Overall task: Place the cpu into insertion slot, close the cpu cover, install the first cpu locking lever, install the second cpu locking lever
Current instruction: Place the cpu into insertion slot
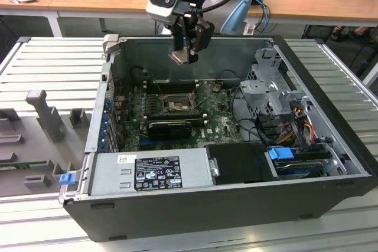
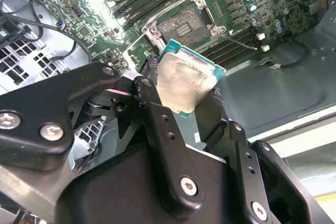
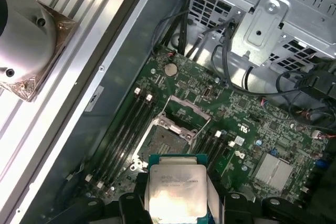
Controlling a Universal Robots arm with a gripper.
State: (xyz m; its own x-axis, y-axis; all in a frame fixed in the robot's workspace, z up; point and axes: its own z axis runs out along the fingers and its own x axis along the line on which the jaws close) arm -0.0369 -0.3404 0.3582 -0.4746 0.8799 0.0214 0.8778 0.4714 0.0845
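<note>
Holding the cpu [image 2: 185,80] clenched between the gripper [image 1: 186,50] fingers [image 2: 152,109]: flat square, dull smeared silver lid, teal-green rim. Well below the fingertips the insertion slot [image 3: 164,139] sits unfilled, tan contacts bare, thin metal cpu cover [image 3: 181,113] apparently swung open. Judged: no step completed yet.
</note>
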